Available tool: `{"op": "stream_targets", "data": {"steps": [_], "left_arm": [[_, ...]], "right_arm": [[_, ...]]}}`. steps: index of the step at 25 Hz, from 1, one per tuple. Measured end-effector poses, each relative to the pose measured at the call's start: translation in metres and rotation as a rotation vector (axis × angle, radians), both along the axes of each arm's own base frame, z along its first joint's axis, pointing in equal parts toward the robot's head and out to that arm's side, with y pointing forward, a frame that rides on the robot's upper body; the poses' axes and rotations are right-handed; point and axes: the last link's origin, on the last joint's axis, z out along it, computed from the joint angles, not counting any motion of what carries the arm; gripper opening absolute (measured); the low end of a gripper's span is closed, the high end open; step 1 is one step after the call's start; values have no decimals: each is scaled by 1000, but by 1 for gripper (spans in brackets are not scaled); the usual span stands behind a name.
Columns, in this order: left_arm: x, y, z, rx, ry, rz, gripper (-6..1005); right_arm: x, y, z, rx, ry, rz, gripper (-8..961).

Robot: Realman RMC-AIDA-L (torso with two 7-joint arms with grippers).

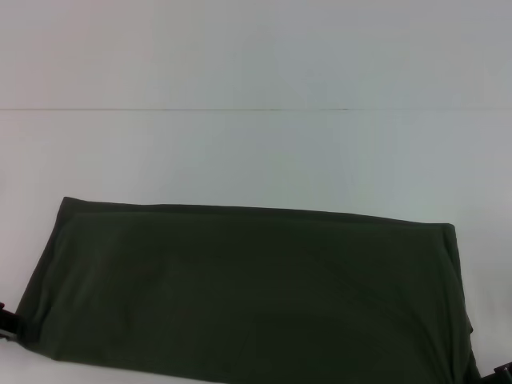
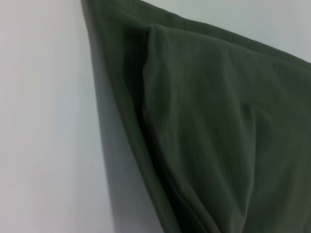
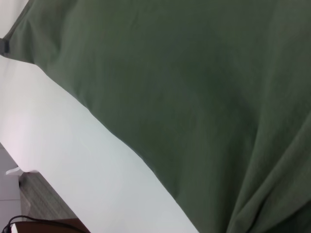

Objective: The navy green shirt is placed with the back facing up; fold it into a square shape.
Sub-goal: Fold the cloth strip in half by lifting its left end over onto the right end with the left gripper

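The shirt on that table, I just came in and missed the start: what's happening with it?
The robot is folding the shirt on the white table. It now lies as a wide band with a straight far edge. The left pincer and right pincer barely show, at its two near corners; both grip the cloth.

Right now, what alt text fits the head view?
A large dark olive-green soft fabric shirt, folded into a wide band, lies across a plain white table. Black gripper parts barely show at the lower left and lower right corners.
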Motion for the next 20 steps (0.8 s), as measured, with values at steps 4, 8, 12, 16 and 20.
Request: {"op": "stream_targets", "data": {"steps": [4,8,12,16,20], "left_arm": [[-2,0,2,23,-2,11,24],[-5,-1,3,36,4,17,24],[-6,-1,2,38,4,19,24],[-7,0,3,50,10,24,24],[-8,2,4,69,15,34,25]], "right_arm": [[-1,1,0,5,0,7,112],[-4,4,-1,6,2,21,123],[-5,7,-1,3,-13,18,134],[-3,7,2,-3,-36,5,145],[-1,9,11,23,-20,-10,182]]}}
